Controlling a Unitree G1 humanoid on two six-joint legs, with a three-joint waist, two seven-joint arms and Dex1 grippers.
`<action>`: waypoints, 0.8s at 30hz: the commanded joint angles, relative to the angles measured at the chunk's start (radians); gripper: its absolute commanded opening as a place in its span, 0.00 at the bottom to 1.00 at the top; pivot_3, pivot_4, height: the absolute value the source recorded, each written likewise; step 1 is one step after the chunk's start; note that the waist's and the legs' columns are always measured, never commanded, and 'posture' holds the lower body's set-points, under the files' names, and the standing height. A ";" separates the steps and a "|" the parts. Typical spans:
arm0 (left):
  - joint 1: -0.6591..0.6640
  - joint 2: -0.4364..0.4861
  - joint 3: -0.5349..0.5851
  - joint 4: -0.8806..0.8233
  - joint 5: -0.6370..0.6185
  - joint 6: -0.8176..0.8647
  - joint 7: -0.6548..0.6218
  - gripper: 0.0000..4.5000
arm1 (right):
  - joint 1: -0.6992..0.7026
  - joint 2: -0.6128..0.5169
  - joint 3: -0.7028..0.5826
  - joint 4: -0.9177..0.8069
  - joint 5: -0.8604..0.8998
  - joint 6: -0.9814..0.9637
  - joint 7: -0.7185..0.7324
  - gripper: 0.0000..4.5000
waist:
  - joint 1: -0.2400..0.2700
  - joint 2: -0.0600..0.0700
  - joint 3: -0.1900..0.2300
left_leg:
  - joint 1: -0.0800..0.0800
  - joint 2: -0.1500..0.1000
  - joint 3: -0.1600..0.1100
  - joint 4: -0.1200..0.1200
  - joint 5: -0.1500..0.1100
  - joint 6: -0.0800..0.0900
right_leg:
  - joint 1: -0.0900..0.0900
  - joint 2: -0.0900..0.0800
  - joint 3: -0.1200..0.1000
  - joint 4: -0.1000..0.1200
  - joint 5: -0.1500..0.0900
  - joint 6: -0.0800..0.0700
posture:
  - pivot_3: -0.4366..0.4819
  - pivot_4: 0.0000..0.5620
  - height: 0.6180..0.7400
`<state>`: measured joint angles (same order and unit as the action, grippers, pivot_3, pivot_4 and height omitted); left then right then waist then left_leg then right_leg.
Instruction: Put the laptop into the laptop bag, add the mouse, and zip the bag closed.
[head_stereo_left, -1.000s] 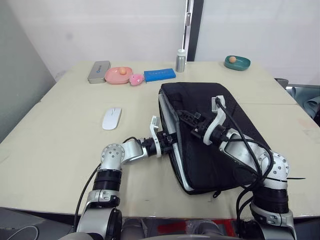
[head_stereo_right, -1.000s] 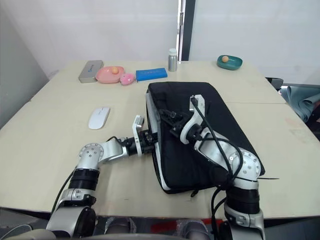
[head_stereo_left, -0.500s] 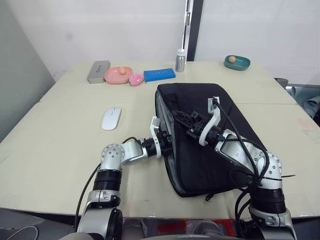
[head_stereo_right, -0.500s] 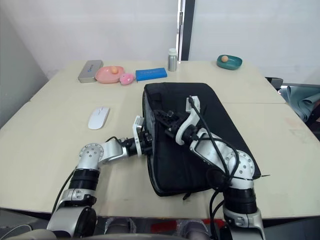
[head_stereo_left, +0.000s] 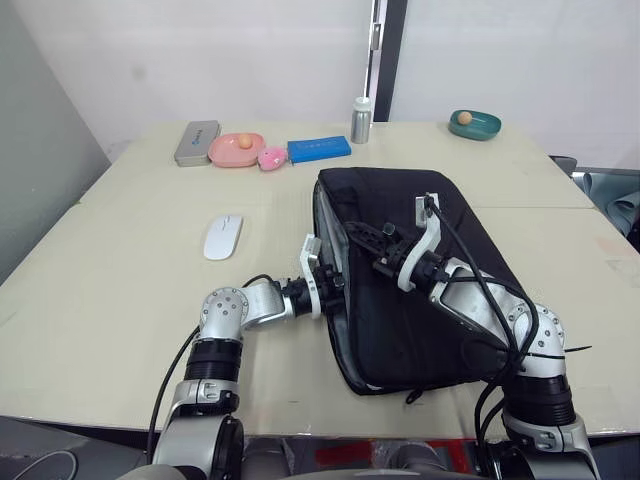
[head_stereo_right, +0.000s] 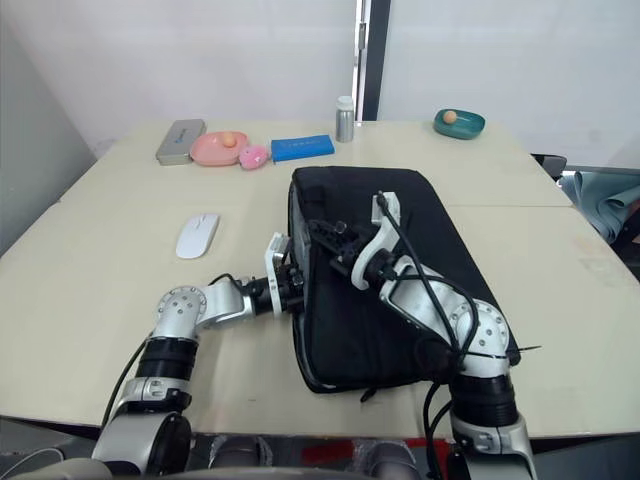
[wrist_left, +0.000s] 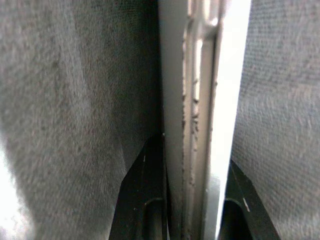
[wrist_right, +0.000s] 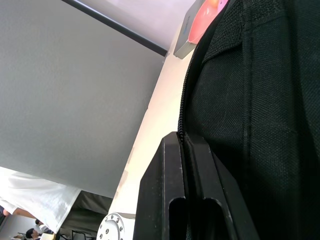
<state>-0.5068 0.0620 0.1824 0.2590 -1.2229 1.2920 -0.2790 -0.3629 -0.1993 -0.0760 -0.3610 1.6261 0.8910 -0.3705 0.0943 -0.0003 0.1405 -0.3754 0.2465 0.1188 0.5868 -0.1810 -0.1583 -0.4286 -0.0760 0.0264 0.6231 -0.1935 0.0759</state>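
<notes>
The mouse (head_stereo_left: 223, 237) is seen well apart from the left gripper (head_stereo_left: 333, 285), beyond it. The laptop (wrist_left: 200, 125) edge is clamped between that gripper's fingers (wrist_left: 142, 200) inside the laptop bag (head_stereo_left: 430, 300). The bag's zipper edge is pinched by the right gripper (head_stereo_left: 358, 233).

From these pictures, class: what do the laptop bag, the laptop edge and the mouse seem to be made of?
The laptop bag: black woven fabric, matte; the weave and zipper teeth show in the right wrist view. The laptop edge: probably silver metal, smooth with a bright sheen. The mouse: likely white plastic, smooth and even.
</notes>
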 joint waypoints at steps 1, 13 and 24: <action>-0.029 -0.022 0.001 -0.069 -0.046 0.014 -0.083 0.07 | -0.009 0.005 0.009 -0.024 0.034 -0.032 0.012 0.01 | 0.000 0.000 0.000 | 0.000 0.000 0.000 0.000 0.000 0.000 | 0.000 0.000 0.000 0.000 0.000 0.000 | 0.48 0.27 1.00; -0.028 -0.013 0.032 -0.082 -0.037 0.022 -0.077 0.66 | -0.006 -0.020 0.012 -0.024 0.041 -0.041 0.017 0.00 | 0.000 0.000 0.000 | 0.000 0.000 0.000 0.000 0.000 0.000 | 0.000 0.000 0.000 0.000 0.000 0.000 | 0.48 0.27 1.00; -0.031 0.208 0.099 -0.162 -0.121 0.167 -0.157 0.99 | 0.006 -0.118 -0.019 -0.006 0.057 -0.039 0.054 0.00 | 0.000 0.000 0.000 | 0.000 0.000 0.000 0.000 0.000 0.000 | 0.000 0.000 0.000 0.000 0.000 0.000 | 0.48 0.27 1.00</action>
<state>-0.5092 0.2532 0.2546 0.1565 -1.2782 1.4373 -0.3825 -0.3579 -0.3078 -0.0702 -0.3600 1.6602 0.8623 -0.3308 0.0939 -0.0003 0.1405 -0.3752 0.2465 0.1187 0.5870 -0.1811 -0.1586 -0.4287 -0.0760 0.0263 0.6230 -0.1934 0.0762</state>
